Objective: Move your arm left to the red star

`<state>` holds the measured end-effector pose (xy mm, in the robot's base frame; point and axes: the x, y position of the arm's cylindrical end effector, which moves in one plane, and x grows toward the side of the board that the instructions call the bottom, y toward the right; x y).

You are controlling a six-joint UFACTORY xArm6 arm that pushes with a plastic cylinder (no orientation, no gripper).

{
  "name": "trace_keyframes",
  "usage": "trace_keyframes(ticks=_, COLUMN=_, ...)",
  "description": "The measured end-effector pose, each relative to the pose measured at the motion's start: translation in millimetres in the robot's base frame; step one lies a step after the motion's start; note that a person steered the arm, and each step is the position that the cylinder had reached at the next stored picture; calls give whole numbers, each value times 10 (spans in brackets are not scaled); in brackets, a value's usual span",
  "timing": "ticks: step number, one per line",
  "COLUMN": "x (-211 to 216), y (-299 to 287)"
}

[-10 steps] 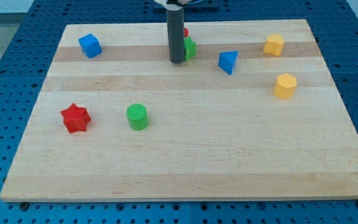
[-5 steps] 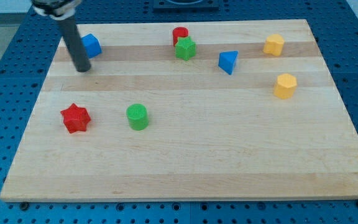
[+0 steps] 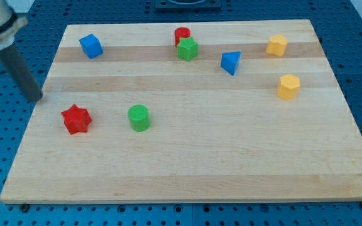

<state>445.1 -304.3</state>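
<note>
The red star (image 3: 76, 119) lies on the wooden board (image 3: 187, 157) at the view's left. My tip (image 3: 35, 97) is at the board's left edge, up and to the left of the red star, apart from it. The rod slants up toward the view's top left corner. A green cylinder (image 3: 139, 117) stands just right of the red star.
A blue cube (image 3: 90, 46) sits at the top left. A red cylinder (image 3: 182, 35) and a green star (image 3: 187, 49) touch at the top middle. A blue triangular block (image 3: 230, 62) lies right of them. Two yellow blocks (image 3: 277, 45) (image 3: 288, 86) are at the right.
My tip has swept left across the board, from beside the green star, past the blue cube, to the left edge above the red star. No block has moved.
</note>
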Motion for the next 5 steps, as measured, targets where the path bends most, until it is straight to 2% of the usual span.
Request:
trace_keyframes(ticks=2, x=279, y=24)
trace_keyframes(ticks=3, x=433, y=538)
trace_keyframes(ticks=4, x=433, y=603)
trace_keyframes(ticks=5, x=382, y=1015)
